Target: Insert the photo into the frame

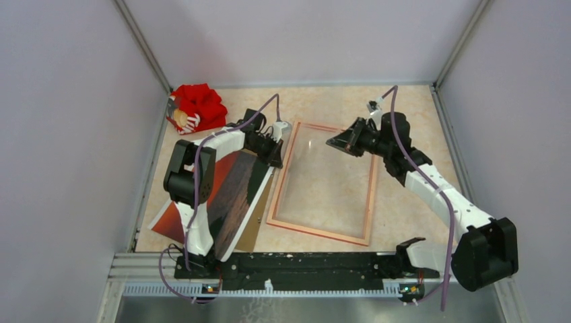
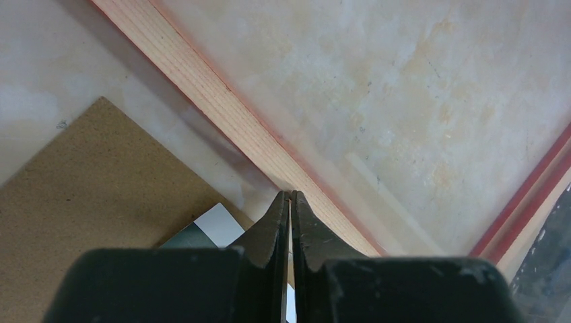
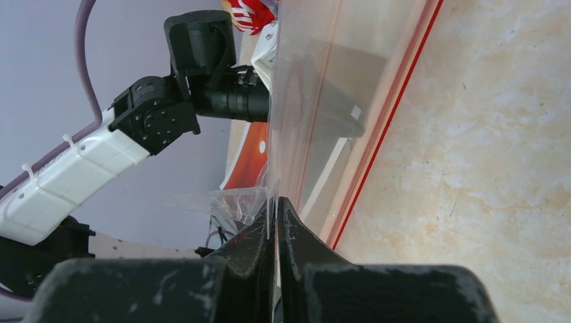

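The frame lay flat in the middle of the surface with its pale wood side up and a thin red edge showing. The right pincer was over the far part of the frame. Its two fingers were squeezed tight on the edge of a clear sheet. In the right wrist view the sheet stood up from the fingers, beside the frame's red edge. The photo was not in the frame. It was to the left of the frame, under the left arm, on top of a brown board, with its red and dark picture side up. The left pincer was at the far corner of the photo, just beside the frame's left bar. In the left wrist view its fingers were almost together, with only a thin slit between them. A bit of white showed in the slit, and I could not tell if the fingers were pinching the photo. The photo's white corner sat next to them on the brown board. A red and white bundle sat in the far left corner.
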Robot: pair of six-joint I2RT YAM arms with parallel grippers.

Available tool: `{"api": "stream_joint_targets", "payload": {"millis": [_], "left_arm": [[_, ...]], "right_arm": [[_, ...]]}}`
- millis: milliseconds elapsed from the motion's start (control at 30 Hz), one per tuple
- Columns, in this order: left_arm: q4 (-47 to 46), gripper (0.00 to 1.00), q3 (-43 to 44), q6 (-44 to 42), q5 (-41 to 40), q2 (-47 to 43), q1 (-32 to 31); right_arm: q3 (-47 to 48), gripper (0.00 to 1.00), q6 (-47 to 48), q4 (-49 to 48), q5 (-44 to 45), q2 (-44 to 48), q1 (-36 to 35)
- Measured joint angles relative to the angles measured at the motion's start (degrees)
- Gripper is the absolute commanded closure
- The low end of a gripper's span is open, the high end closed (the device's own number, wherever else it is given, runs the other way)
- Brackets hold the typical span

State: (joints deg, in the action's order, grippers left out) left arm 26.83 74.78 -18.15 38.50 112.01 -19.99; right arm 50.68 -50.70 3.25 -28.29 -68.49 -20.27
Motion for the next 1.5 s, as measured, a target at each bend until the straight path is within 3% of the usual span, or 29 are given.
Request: {"api": "stream_joint_targets", "payload": {"millis": [433,1500], "left_arm": [[0.2,0.93,0.1,0.0,-0.1,0.0,0.0],[0.3,0.94,0.2,0.0,-0.2,0.0,0.0]], "right_arm": [[0.3,1.0,-1.9,-3.6,1.3,-1.5,-2.6],[3.6,1.0,-2.5,1.7,4.8,-2.6,-3.7]]}}
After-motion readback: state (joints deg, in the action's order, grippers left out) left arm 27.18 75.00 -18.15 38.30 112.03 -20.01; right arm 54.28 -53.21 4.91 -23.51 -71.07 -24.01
